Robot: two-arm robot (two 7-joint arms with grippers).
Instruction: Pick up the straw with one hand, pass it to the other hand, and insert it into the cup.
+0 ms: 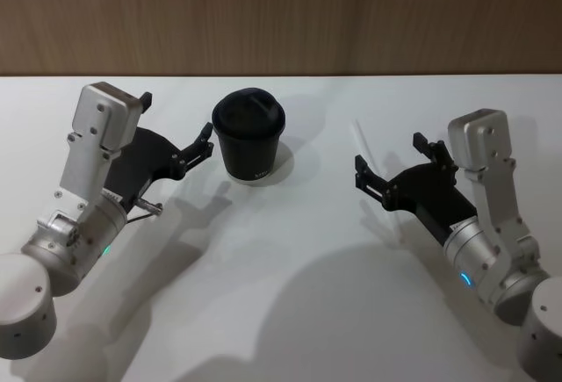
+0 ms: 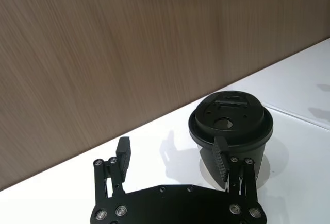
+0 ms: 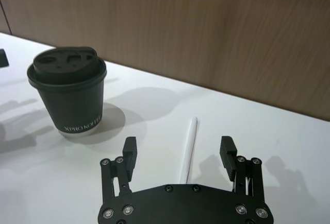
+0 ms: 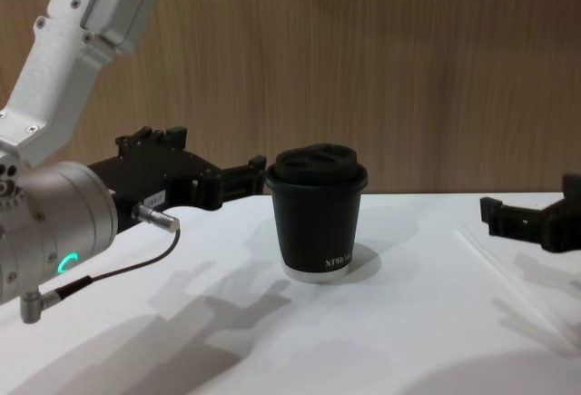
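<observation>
The lidded black coffee cup stood closed near the white desk's back edge, the white straw lay flat well to its right, just ahead of the wide-open, empty right gripper, and the left gripper, equally spread and empty, hung just beside the cup.

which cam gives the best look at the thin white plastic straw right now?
Right wrist view: the thin white plastic straw lies flat on the white table, its far part in clear view, just ahead of the open right end effector. Head view shows a faint sliver beyond that end effector; chest view, a pale low line.
</observation>
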